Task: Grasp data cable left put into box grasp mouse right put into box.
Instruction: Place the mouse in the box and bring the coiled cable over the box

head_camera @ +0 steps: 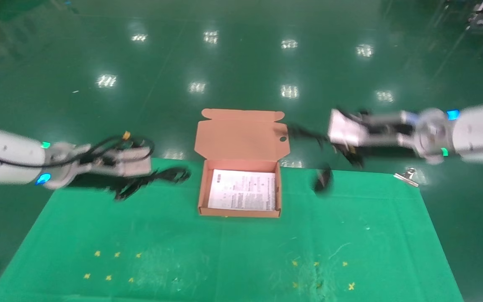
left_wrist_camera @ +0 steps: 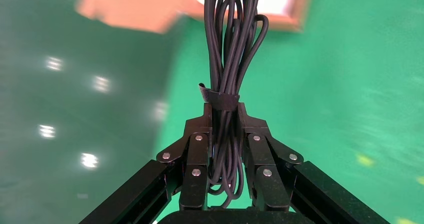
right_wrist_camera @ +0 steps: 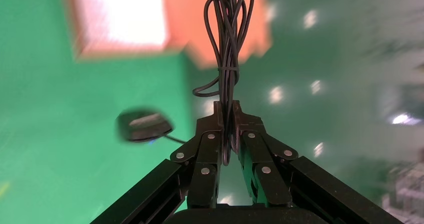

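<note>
The box point(head_camera: 240, 212) lies open at the back middle of the green cloth, its lid point(head_camera: 241, 134) up, with a printed sheet inside. My left gripper point(head_camera: 157, 176) is left of the box, shut on the data cable point(head_camera: 174, 174), a strapped black bundle held above the cloth. In the left wrist view the gripper point(left_wrist_camera: 225, 106) clamps the data cable point(left_wrist_camera: 232, 43) at its strap, pointing toward the box point(left_wrist_camera: 125, 8). My right gripper point(head_camera: 317, 136) is right of the lid, shut on the mouse's coiled cord point(right_wrist_camera: 227, 33). The mouse point(head_camera: 323, 180) dangles below, also seen in the right wrist view point(right_wrist_camera: 144, 125).
A metal binder clip point(head_camera: 407, 176) sits at the cloth's back right edge. Small yellow marks point(head_camera: 111, 264) dot the front of the green cloth point(head_camera: 224, 260). Shiny green floor lies beyond the table.
</note>
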Motion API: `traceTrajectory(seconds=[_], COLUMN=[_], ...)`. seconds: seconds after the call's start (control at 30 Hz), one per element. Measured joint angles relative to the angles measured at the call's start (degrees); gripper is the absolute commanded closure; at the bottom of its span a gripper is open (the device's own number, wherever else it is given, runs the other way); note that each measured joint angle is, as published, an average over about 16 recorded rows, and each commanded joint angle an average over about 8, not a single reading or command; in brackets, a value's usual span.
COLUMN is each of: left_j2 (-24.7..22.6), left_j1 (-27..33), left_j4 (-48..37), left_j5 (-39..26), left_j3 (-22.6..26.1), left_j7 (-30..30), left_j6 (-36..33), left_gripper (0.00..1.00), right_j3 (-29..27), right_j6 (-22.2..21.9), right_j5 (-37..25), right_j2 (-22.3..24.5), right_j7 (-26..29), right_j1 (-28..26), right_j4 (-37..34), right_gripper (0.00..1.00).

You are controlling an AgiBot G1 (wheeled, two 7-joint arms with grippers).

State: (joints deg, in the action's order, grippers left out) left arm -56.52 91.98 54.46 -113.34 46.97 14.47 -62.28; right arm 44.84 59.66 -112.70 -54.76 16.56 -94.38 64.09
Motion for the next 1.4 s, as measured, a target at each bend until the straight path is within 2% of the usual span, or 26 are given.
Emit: traceTrajectory(seconds=[0.33, 0.57, 0.83, 1.07, 1.4], left_j2=[-1.1, -1.0, 1.1, 3.6, 5.9], left_j1=[3.3, 4.4, 4.2, 3.8, 3.5], left_j4=[6.8, 7.9, 9.9, 11.8, 14.0], left_j5=[-3.8, -5.5, -9.5, -14.5, -18.9], left_j3=[-1.4, -1.4, -0.3, 0.7, 1.3], left_j7=[5.2, 6.2, 8.8, 13.9, 20.0], left_j6=[4.3, 4.5, 2.3, -1.4, -5.5], left_gripper=[1.0, 1.0, 1.0, 1.0, 1.0], right_j3=[-2.1, -2.3, -1.7, -0.3, 4.8], right_j6=[-6.1, -8.1, -9.1, -10.3, -12.3], right_j5=[2.3, 3.2, 3.3, 3.3, 6.7], right_j2=[-10.8, -15.1, -17.9, -20.7, -23.2], right_j7=[-4.4, -7.8, -9.7, -11.4, -12.2], right_j1=[-8.0, -10.4, -10.1, -8.7, -5.9], right_j4=[-9.6, -14.8, -17.5, -20.6, -22.2], right_gripper=[1.0, 1.0, 1.0, 1.0, 1.0])
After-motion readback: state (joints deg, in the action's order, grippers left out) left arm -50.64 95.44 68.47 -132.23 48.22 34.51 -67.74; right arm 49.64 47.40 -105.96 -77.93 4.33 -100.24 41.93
